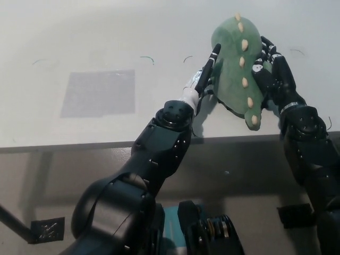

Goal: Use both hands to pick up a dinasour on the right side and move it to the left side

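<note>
A green plush dinosaur (232,79) with a row of cream spikes down its back is at the right of the white table (79,42). It is tilted, with its tail end hanging toward the front edge. My left hand (205,76) presses flat against its left flank, fingers stretched along it. My black right hand (271,65) cups the opposite flank. The toy is clamped between the two hands, and its underside is hidden, so I cannot tell if it still touches the table.
A grey rectangular patch (98,93) lies on the tabletop at the left. The table's front edge (79,144) runs across the picture below the hands. A few thin dark threads (147,58) lie on the surface.
</note>
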